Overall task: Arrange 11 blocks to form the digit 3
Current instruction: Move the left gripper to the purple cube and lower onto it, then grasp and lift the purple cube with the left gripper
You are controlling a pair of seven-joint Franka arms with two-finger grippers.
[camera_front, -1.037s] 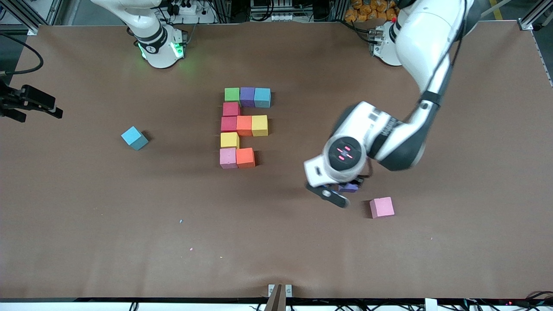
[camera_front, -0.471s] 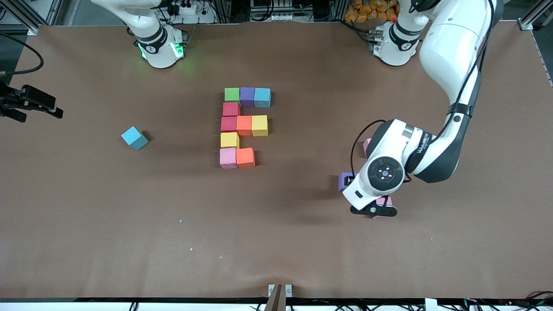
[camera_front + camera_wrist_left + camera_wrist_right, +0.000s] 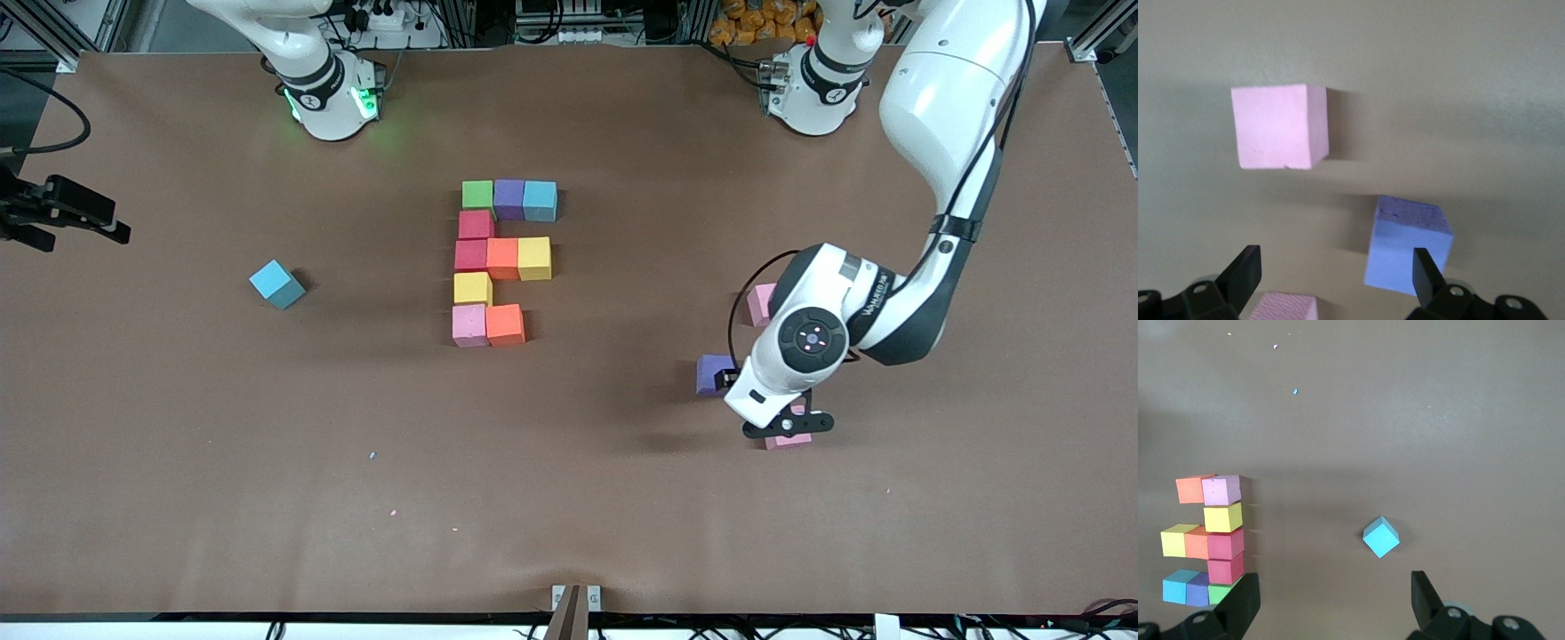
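The left tool has swung from the purple block to hover, fingers spread and empty, beside it (likely next pick). The digit 3 stays mid-frame, one cube short; the right tool, spread, waits.

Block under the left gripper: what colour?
Purple, nearest under the left gripper; clearest in the front view.

A robotics lab: two white Franka arms stand bolted at the far edge of a broad brown table, framed by aluminium extrusion posts, with power strips and cable bundles crowding the bench past the bases.
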